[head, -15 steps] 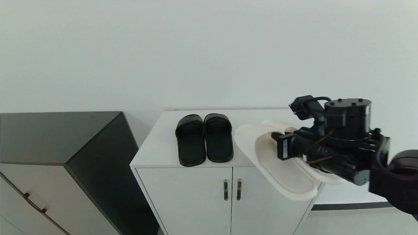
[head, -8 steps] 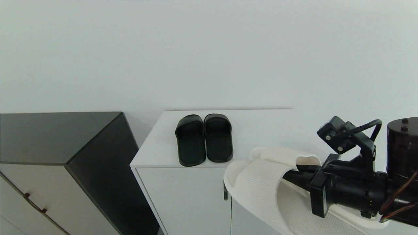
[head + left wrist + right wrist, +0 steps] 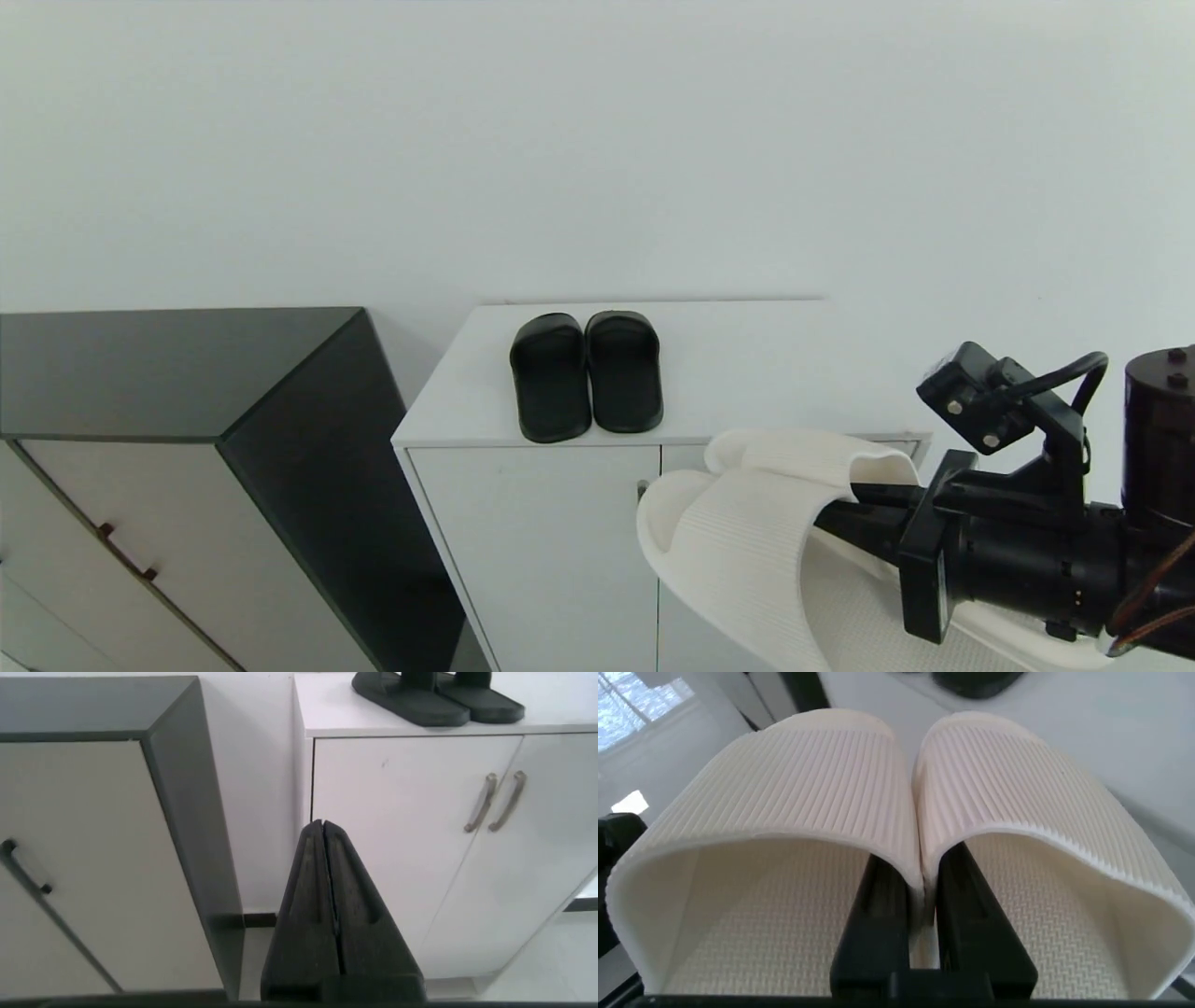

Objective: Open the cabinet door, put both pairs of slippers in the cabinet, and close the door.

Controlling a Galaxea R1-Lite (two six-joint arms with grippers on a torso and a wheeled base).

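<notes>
White cabinet top (image 3: 756,373) under black slippers (image 3: 586,375)

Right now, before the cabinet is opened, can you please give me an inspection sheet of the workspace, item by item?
Surface: white cabinet top, flat, carries one pair of slippers.
Job's things: black slippers side by side on the top, near its front edge; white slippers held in the air in front of the cabinet; cabinet doors both closed.
Clutter: nothing seen.
Grippers: right pincer shut on the white slippers, pinching their inner straps together; left pincer shut, empty, low before the cabinets.
Cables: black cable loop on the right wrist, apart from the slippers.
Surroundings: dark cabinet left of the white one; plain wall behind.
</notes>
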